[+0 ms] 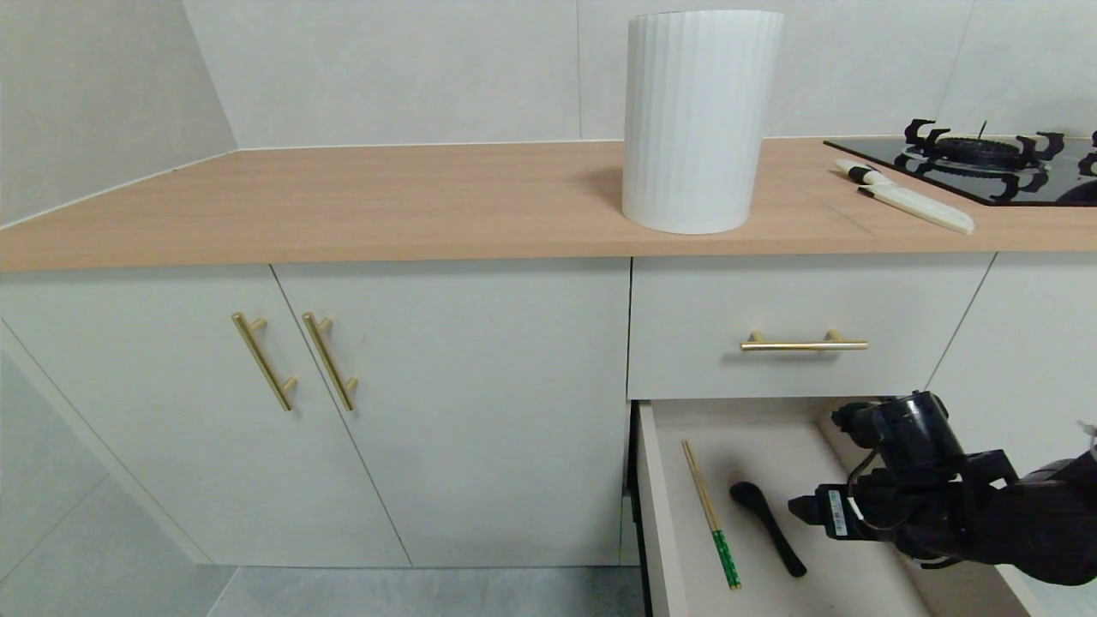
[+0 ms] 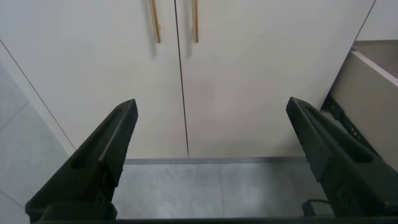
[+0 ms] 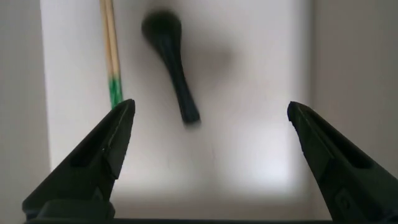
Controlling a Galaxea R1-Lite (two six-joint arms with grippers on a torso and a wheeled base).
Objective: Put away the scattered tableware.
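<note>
**Knife (image 1: 905,195) up and beyond the right gripper (image 3: 209,107)**

We see it pale and slim, with a dark band near its far end. It lies slantwise on the table (image 1: 428,197), just beside the hob (image 1: 986,163). We judge the right arm nearer. Its gripper hangs wide and empty over the open drawer (image 1: 656,497), where chopsticks (image 1: 711,524) and spoon (image 1: 767,527) lie. The left gripper (image 2: 211,104), also wide, faces the cupboard doors (image 2: 249,74).

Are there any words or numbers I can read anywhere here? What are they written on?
The white sticker on the right gripper: there is print, but it is too small to read.
Green ends of the chopsticks: no letters can be made out.
On the spoon, knife, white canister and cupboard doors: no text.
</note>
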